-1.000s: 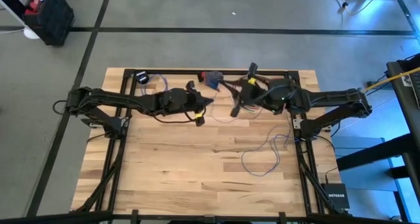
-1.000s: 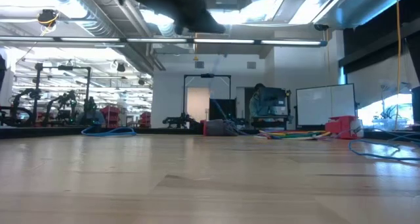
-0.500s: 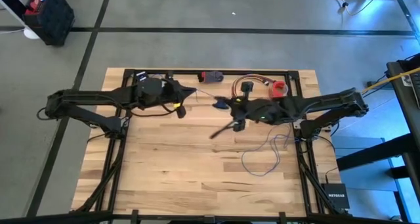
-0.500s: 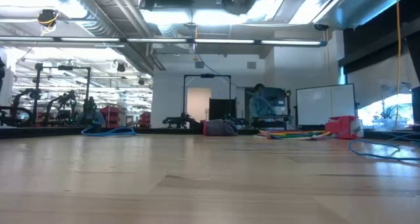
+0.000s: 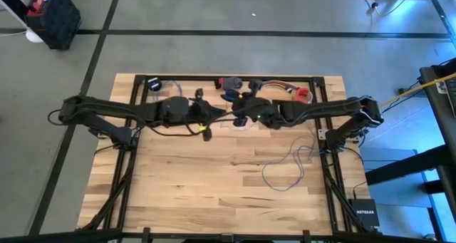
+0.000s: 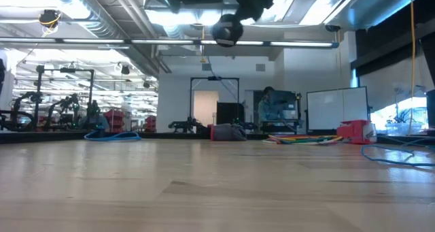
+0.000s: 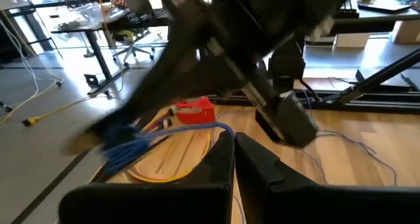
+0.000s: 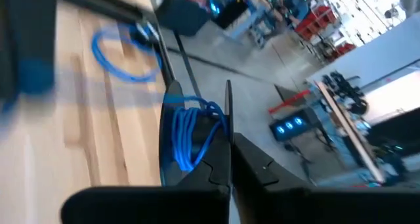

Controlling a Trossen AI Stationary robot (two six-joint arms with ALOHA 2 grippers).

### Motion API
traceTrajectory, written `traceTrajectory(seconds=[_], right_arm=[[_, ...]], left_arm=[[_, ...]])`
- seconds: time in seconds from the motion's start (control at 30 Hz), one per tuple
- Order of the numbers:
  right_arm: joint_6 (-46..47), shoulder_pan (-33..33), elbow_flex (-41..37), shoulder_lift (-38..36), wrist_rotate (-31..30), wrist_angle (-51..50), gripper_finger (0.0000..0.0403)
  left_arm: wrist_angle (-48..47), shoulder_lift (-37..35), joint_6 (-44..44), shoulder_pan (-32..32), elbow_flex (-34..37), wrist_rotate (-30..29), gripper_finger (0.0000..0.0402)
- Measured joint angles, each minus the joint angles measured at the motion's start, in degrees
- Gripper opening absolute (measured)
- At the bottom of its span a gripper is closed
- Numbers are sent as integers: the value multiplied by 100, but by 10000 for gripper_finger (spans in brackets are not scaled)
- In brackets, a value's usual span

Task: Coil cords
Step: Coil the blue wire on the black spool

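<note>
The wire (image 5: 288,164) lies loose and squiggly on the worktop (image 5: 214,186), right of centre in the high view, one thin strand running up toward the arms. Its far end cannot be made out. Neither gripper holds it.

The left gripper (image 5: 214,115) and the right gripper (image 5: 239,116) meet nose to nose above the upper middle of the worktop, just below the back edge. The right one holds a dark winder wound with blue cord, and the left one holds the cord running to it; each wrist view shows its dark fingers (image 7: 230,158) closed tip to tip.

Along the back edge sit a grey and red object, a red object (image 5: 304,95) with yellow cord beside it, and at the upper left a small blue loop (image 5: 169,86).
</note>
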State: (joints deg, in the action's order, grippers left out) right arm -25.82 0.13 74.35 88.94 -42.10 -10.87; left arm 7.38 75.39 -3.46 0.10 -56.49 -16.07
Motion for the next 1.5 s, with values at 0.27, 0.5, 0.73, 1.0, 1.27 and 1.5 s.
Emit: traceTrajectory(seconds=[0.27,0.5,0.73,1.0,1.27,1.5], right_arm=[[-41,-7,0,-2,505,947,3],[-21,-14,-33,-200,907,1325,3],[-5,-14,-33,-807,1112,1606,3],[-122,-17,30,-1351,1210,2224,3],[-147,-10,13,-1469,1268,1909,3],[-154,-12,0,-1462,1261,1654,3]], left_arm=[[1156,912,-124,94,-7,-41,3],[1090,1059,-118,278,-20,-87,3],[1137,1078,-99,299,-42,-23,3],[908,1324,-85,289,42,52,3],[892,1354,-102,288,17,-1,3],[1121,1201,-40,281,2,77,20]])
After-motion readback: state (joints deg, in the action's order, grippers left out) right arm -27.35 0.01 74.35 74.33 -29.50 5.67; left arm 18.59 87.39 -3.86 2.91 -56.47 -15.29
